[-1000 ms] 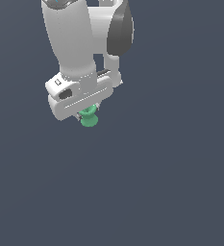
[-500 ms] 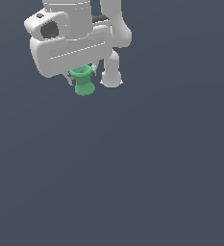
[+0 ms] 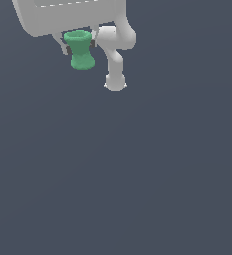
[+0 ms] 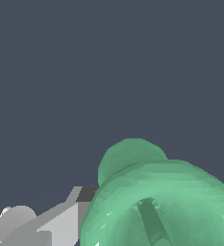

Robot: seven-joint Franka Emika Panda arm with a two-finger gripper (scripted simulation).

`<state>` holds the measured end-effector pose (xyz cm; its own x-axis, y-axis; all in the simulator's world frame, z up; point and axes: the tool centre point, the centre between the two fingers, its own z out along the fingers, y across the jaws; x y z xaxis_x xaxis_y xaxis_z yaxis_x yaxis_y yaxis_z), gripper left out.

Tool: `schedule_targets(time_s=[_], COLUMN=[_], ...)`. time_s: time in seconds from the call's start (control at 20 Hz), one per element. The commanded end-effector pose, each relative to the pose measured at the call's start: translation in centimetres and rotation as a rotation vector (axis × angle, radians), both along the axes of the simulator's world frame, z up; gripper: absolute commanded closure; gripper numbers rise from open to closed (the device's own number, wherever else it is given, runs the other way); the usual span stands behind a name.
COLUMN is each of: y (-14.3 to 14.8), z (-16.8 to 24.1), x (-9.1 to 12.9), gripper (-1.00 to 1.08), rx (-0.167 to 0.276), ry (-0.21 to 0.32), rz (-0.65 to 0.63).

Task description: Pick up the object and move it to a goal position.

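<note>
The object [image 3: 79,50] is a small matte green hourglass-shaped spool with a hollow top. It hangs upright high in the exterior view, near the top left, well above the dark floor. My gripper [image 3: 78,44] is shut on the object's upper flared end, with a dark pad on either side. Most of the white hand is cut off by the frame's top edge. In the wrist view the object [image 4: 156,202] fills the near corner, its hollow top facing the camera, and one finger [image 4: 60,223] shows beside it.
The white arm's links [image 3: 115,55] bend down just to the exterior view's right of the object. Everything else in both views is plain dark grey floor [image 3: 137,174].
The gripper has carried the object upward and toward the exterior view's left, nearer the camera. The hand now reaches past the frame's top edge. The grip has held throughout.
</note>
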<state>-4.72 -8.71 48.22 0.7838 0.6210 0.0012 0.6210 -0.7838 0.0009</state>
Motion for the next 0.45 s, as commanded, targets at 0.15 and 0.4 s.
schedule_targets(time_s=[0.15,0.4], y=[-0.1,-0.1], z=[2.0,2.4], x=[-0.4,-0.4], gripper=[1.08,1.08], rx=[0.0,0.0], ry=[0.002,0.002], rz=[0.0,0.0])
